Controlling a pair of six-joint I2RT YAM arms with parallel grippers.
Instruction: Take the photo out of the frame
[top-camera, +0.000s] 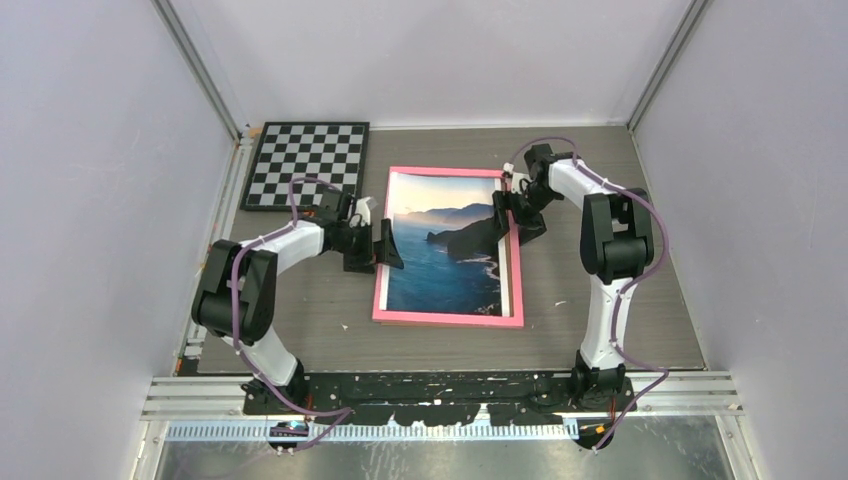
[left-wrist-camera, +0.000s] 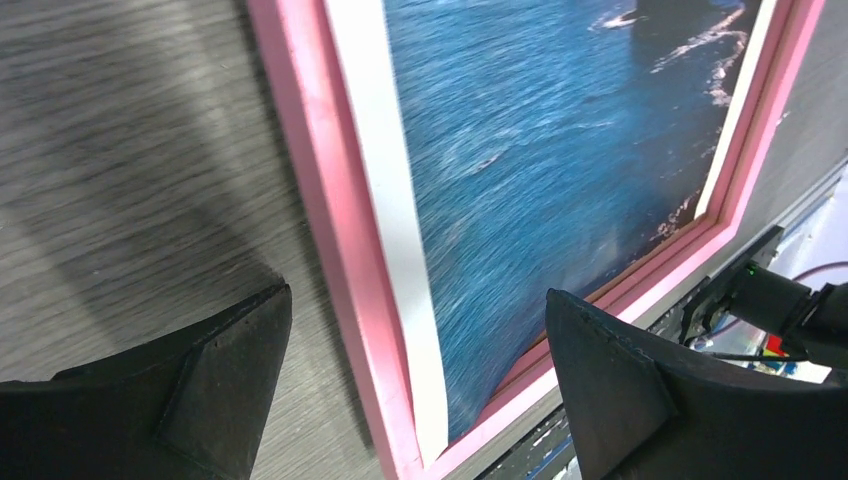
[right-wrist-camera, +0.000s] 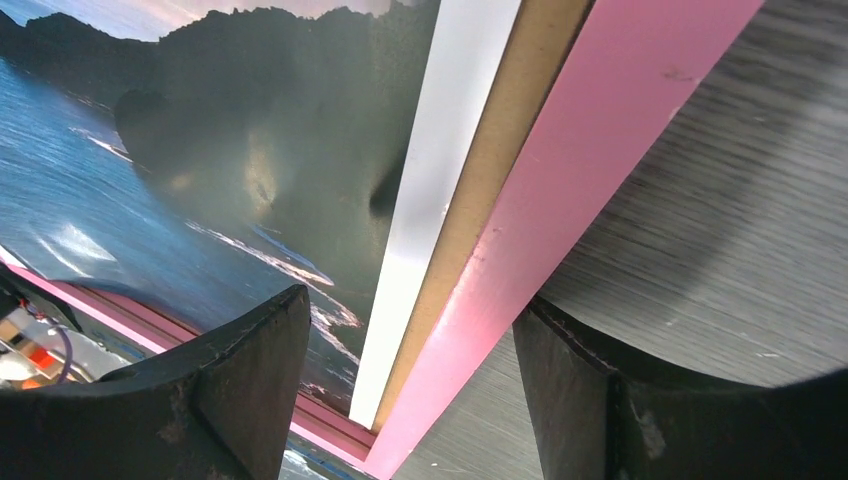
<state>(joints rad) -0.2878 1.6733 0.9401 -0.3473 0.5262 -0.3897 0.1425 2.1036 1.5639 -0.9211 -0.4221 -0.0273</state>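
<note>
Widely agape, left pincer (top-camera: 378, 253) astride frame (top-camera: 445, 319) edge.

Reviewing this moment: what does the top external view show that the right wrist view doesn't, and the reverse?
Only the top external view: the chessboard, the left gripper open over the left edge of the frame, and that frame's whole outline. Only the right wrist view: a close-up of the brown backing strip showing between the white edge of the photo and the pink border. Both: the photo, the frame, the grey table and the right gripper, open across the frame's right edge.
</note>
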